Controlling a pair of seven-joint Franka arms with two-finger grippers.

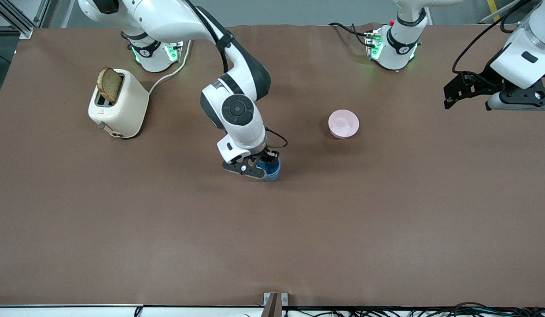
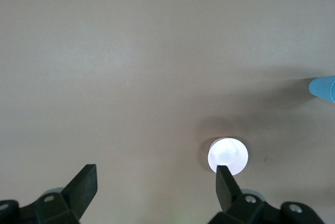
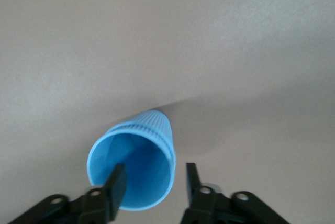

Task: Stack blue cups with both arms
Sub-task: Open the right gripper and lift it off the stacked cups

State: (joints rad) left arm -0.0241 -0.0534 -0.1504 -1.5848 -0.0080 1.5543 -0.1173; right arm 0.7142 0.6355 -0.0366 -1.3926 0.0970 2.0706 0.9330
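Observation:
A blue cup [image 1: 273,171] stands upright near the middle of the table. Its rim shows a doubled edge in the right wrist view [image 3: 152,130], as of one cup nested in another; no separate second blue cup shows. My right gripper [image 1: 263,169] is low over it and open [image 3: 155,172]. Both fingers are above the cup's rim. My left gripper [image 1: 453,93] is open and empty, held high over the left arm's end of the table. The left wrist view [image 2: 155,174] shows the cup at its edge [image 2: 324,88].
A pink bowl [image 1: 343,123] sits farther from the front camera than the cup, toward the left arm's end, and appears bright white in the left wrist view [image 2: 228,156]. A cream toaster [image 1: 118,105] holding a bread slice [image 1: 109,85] stands near the right arm's base.

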